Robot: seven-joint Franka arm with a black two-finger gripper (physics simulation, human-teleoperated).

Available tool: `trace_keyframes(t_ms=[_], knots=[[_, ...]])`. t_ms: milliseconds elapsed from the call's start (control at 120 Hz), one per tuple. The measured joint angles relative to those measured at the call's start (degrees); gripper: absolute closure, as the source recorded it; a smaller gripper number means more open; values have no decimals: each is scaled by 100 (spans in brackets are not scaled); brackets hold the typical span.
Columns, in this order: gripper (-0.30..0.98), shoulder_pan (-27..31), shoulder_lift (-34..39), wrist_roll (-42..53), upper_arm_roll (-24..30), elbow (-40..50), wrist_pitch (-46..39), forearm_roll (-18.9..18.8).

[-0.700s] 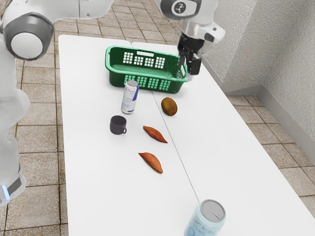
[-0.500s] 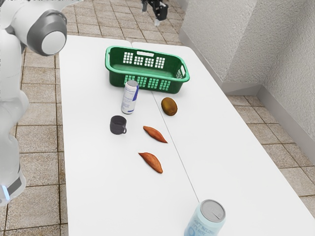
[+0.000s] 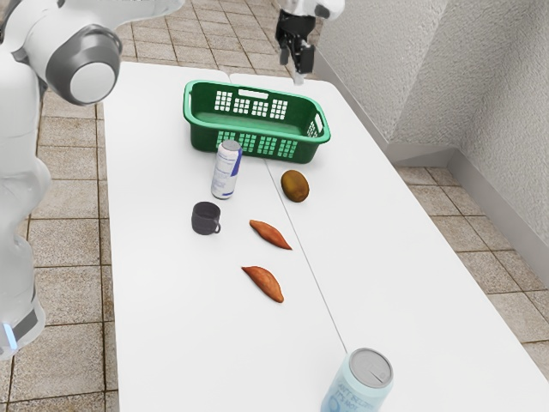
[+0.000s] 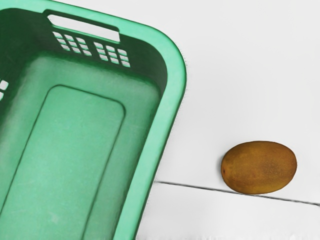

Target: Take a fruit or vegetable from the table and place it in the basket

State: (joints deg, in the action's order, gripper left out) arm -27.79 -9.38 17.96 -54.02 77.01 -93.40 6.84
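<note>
My gripper [image 3: 295, 62] is in the air at the top of the exterior view, above and beyond the basket's far right end, its two dark fingers apart with nothing visible between them. The green basket [image 3: 255, 148] stands on the table. A brown kiwi-like fruit [image 3: 295, 186] lies outside it, near its front right corner. Two reddish-brown sweet potatoes, one [image 3: 270, 234] and another [image 3: 264, 283], lie farther from the basket. In the wrist view the basket [image 4: 175, 90] shows a bare inner floor, and the brown fruit [image 4: 259, 167] rests beside a table seam.
A white and blue can [image 3: 226, 172] stands upright close to the basket's front side. Near it is a dark mug [image 3: 206, 218]. A light blue can [image 3: 360, 382] stands at the exterior view's lower edge. The white table [image 3: 180, 335] carries them all.
From beside the basket's right end, my gripper has risen away, then come partway back down toward the exterior view's right. The basket, fruit, sweet potatoes, mug and cans have stayed put.
</note>
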Motion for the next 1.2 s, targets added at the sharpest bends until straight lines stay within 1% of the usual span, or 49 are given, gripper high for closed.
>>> trace_keyframes(t_ms=[58,167,300,450,767,1008,1200], knots=[[2,4,7,60,315,186,5,22],[2,-39,33,145,693,393,86,47],[2,-10,76,228,875,811,213,59],[2,-18,188,303,1040,1287,-76,68],[2,-49,458,411,1183,2429,-1580,101],[2,-29,470,461,1198,2940,-2499,114],[2,-32,368,488,1275,3340,-3411,152]])
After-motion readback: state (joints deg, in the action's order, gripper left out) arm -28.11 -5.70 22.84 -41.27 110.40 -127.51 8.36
